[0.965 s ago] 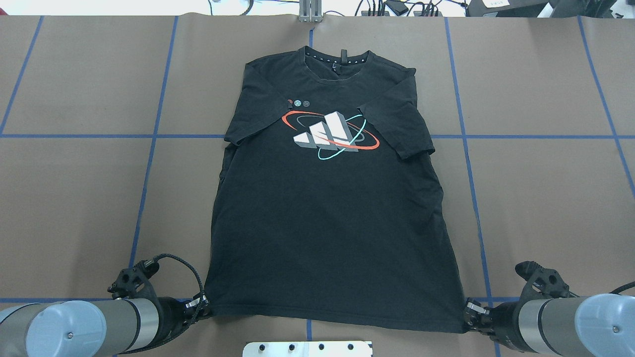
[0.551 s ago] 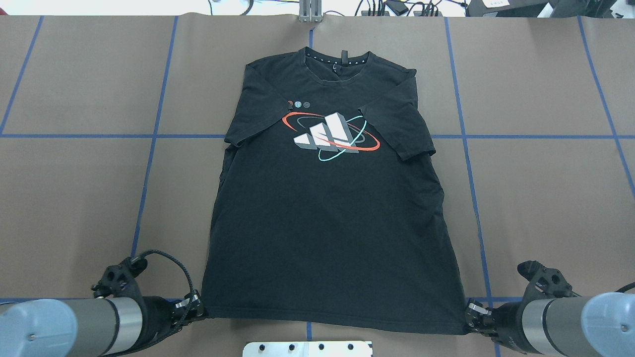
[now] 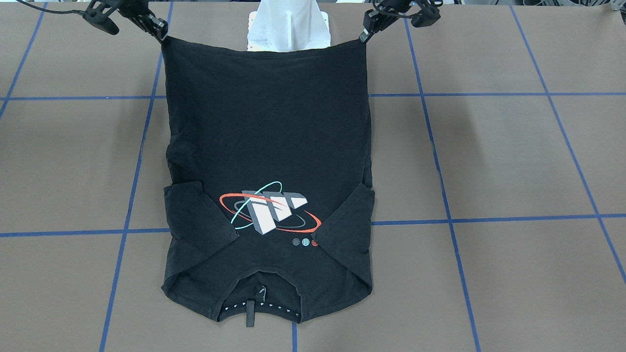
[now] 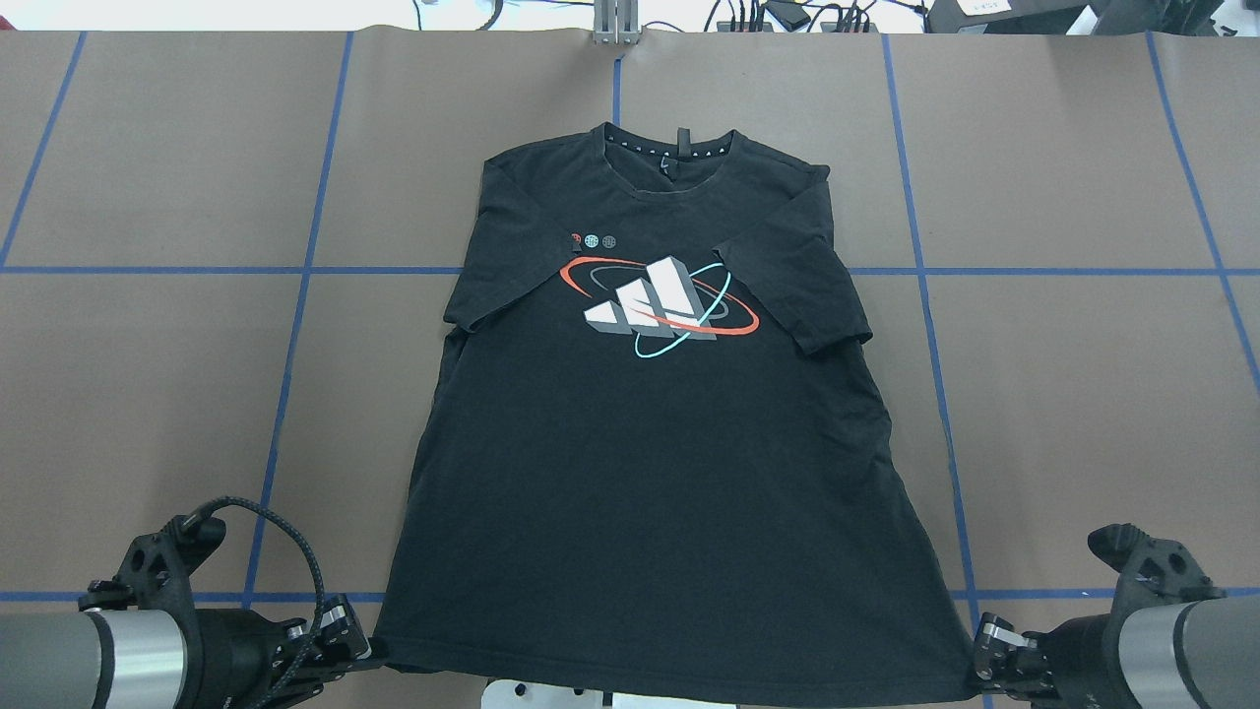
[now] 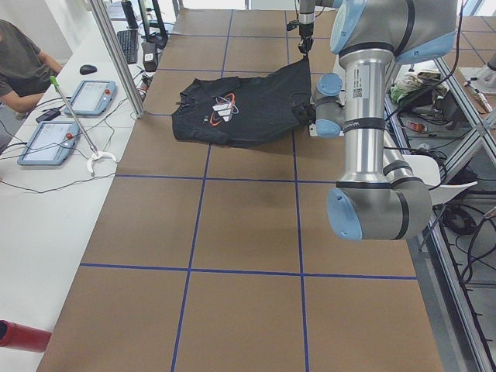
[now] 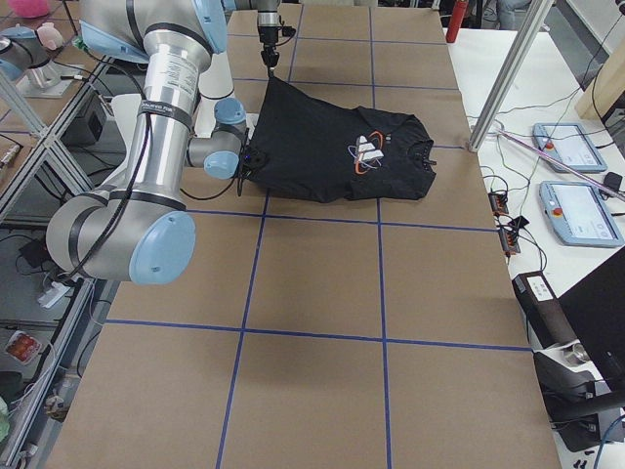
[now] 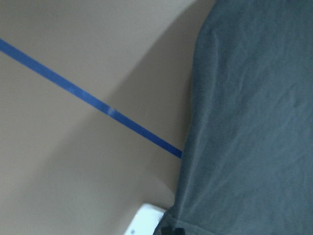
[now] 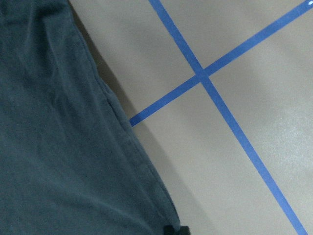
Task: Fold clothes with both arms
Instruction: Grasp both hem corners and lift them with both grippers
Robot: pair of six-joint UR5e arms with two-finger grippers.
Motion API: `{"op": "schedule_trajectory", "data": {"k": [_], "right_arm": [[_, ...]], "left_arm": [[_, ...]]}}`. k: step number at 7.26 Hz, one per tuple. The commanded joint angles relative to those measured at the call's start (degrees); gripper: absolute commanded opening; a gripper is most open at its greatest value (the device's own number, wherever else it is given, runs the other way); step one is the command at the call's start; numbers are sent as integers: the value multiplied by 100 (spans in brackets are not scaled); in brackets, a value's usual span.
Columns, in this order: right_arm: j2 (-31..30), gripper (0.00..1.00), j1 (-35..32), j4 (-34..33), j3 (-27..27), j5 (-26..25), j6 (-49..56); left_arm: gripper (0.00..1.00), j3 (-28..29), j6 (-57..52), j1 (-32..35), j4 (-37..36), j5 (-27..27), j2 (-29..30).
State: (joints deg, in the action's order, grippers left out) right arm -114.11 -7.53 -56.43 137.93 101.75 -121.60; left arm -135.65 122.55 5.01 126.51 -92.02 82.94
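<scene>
The black T-shirt [image 4: 650, 443] lies graphic side up, collar far from me, both sleeves folded in over the chest. Its near hem is raised off the table. My left gripper [image 4: 359, 645] is shut on the hem's left corner. My right gripper [image 4: 976, 665] is shut on the hem's right corner. In the front-facing view the shirt [image 3: 266, 137] hangs from the left gripper [image 3: 363, 36] and the right gripper [image 3: 161, 35] at the top. The wrist views show the shirt's fabric [image 7: 249, 122] [image 8: 58, 147] beside blue tape and, in the left one, a corner of the white base.
Brown paper with blue tape lines [image 4: 295, 271] covers the table. The white pedestal base [image 3: 288, 24] stands behind the raised hem. Cables and a metal post [image 4: 615, 25] line the far edge. An operator [image 5: 23, 62] and tablets [image 5: 89, 97] are at a side bench.
Both grippers have drawn back toward the robot and apart, lifting the hem. The shirt has slid toward the robot and its hem now hides part of the base plate in the top view.
</scene>
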Motion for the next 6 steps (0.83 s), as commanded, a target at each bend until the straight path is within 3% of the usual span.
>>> {"op": "schedule_trajectory", "data": {"k": [1, 2, 3, 5, 6], "right_arm": [[81, 0, -1033, -34, 42, 1041, 48], [500, 0, -1745, -174, -177, 1362, 101], [1252, 0, -2283, -985, -388, 1652, 319], [3342, 0, -3268, -3242, -1150, 2119, 1203], [3517, 0, -3568, -3573, -1407, 2129, 1670]], "left_arm": [[0, -146, -46, 148, -38, -52, 377], [0, 98, -543, 941, -108, -288, 728], [0, 518, -991, 1706, -291, -795, 1158], [0, 1415, -1642, 2685, -337, -1107, 1662], [0, 1697, -1907, 3064, -294, -1273, 1690]]}}
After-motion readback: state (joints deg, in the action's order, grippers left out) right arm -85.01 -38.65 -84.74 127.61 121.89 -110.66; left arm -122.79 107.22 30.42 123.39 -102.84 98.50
